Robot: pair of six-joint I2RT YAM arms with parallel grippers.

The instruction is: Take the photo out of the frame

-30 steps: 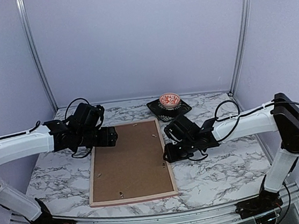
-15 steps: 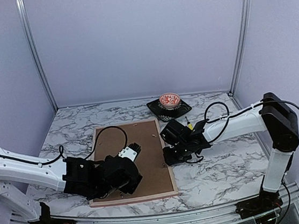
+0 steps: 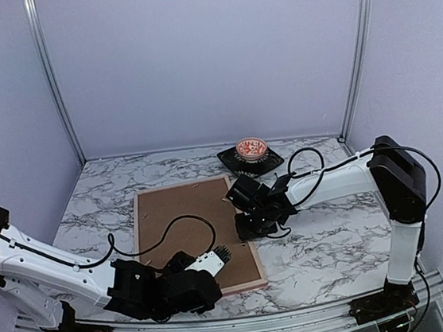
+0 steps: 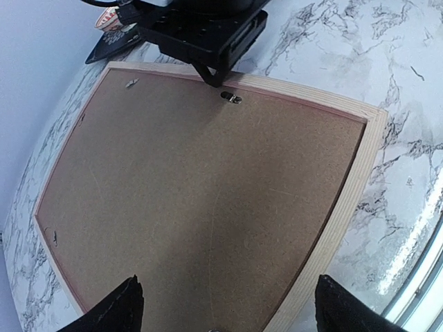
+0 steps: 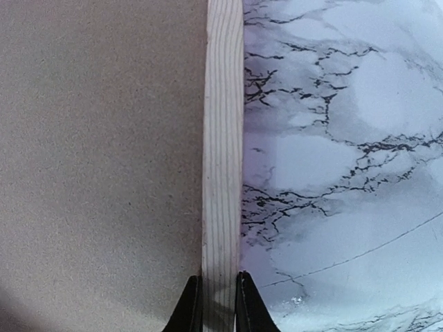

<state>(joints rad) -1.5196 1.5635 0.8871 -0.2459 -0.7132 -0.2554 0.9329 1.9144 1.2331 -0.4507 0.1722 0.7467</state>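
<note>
Jaws of my right gripper (image 5: 216,304) pinch the right rail of the frame (image 5: 223,138), which lies face down on the table (image 3: 325,234), backing board (image 3: 184,226) up. My left gripper (image 4: 225,308) hangs spread wide over its near end.

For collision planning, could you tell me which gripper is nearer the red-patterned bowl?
Right. The right gripper clasps the frame's right rail, just before the bowl; the left gripper hovers over the frame's near edge.
</note>
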